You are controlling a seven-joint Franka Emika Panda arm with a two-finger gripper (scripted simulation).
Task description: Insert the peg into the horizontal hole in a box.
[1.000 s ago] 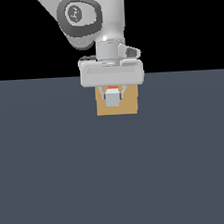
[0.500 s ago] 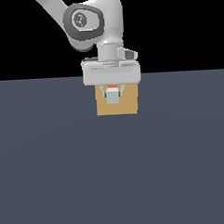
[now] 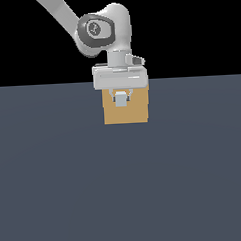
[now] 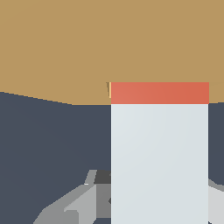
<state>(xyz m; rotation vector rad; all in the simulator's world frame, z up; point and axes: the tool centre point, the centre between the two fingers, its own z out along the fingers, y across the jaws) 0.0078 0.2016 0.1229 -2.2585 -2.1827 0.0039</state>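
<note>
The tan box (image 3: 126, 112) stands on the dark floor in the exterior view, just below the horizon line. My gripper (image 3: 121, 99) hangs in front of the box's face and is shut on the peg (image 3: 121, 100), seen end-on as a small pale square. The hole is hidden behind the peg and fingers. In the wrist view the pale peg (image 4: 159, 162) runs forward to its orange-red end (image 4: 159, 92), which meets the tan box (image 4: 87, 48) at a sliver of the hole's edge (image 4: 108, 89). A grey finger (image 4: 78, 203) shows beside the peg.
The dark grey floor (image 3: 124, 192) spreads all around the box. The white arm (image 3: 100, 31) rises above the box toward the exterior view's left.
The arm's upper links have swung and the hand has shifted slightly. The peg's orange-red end showed above the pale square earlier; now only the pale end shows.
</note>
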